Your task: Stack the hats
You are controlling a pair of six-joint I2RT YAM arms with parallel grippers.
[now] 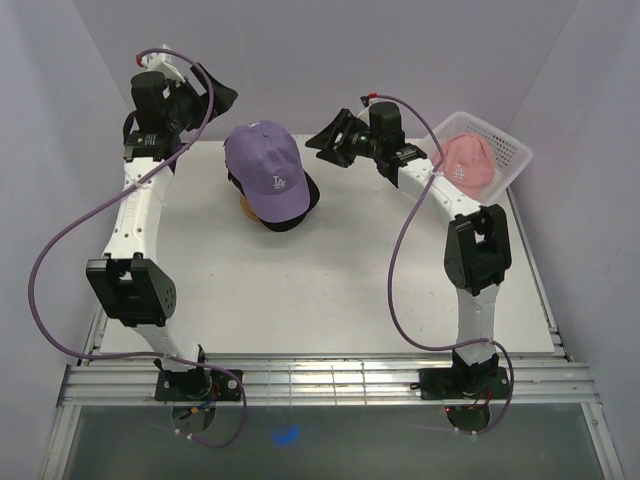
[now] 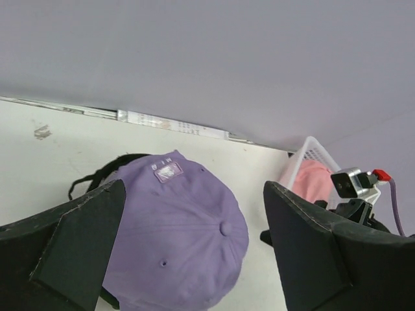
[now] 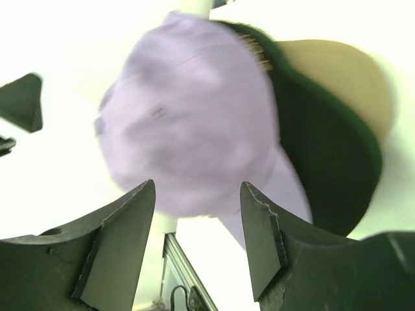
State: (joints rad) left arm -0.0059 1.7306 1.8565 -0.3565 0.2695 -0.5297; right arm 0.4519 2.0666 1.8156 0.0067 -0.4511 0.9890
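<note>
The left claw [image 1: 224, 99] hangs at the far left corner of the white surface [image 1: 330, 290], above it. Its two black fingers [image 2: 78, 253] are spread wide with nothing between them. Seen from the left wrist, the fingers frame the crown of a lavender fabric baseball cap [image 2: 181, 233] that lies below and beyond them.

The lavender fabric baseball cap [image 1: 265, 168], with a white embroidered logo on its front, sits on top of the pile in the far middle of the surface, its bill pointing toward the near edge. Under it lies a dark green fabric baseball cap [image 3: 318, 149], whose dark bill [image 1: 288, 222] pokes out at the front and to the right. A tan rounded cap bill [image 1: 245, 207] shows just beneath the pile's left side. How many dark caps lie in the pile cannot be told from these views.

Just right of the pile, the right claw [image 1: 322, 146] hovers above the surface with its tips turned toward the caps. It is partly open and holds nothing, and it does not touch the pile. The right wrist view is blurred, and the lavender cap [image 3: 188, 123] lies mostly beyond the tips of the two dark fingers [image 3: 123, 246].

At the far right corner, a pink fabric baseball cap [image 1: 470, 165] with a white front logo lies inside a white plastic mesh basket [image 1: 512, 150]. The basket is tilted and hangs partly over the surface's right edge, well apart from the pile. Both also show at the right of the left wrist view, the pink cap [image 2: 312, 181] inside the basket [image 2: 310, 150].
</note>
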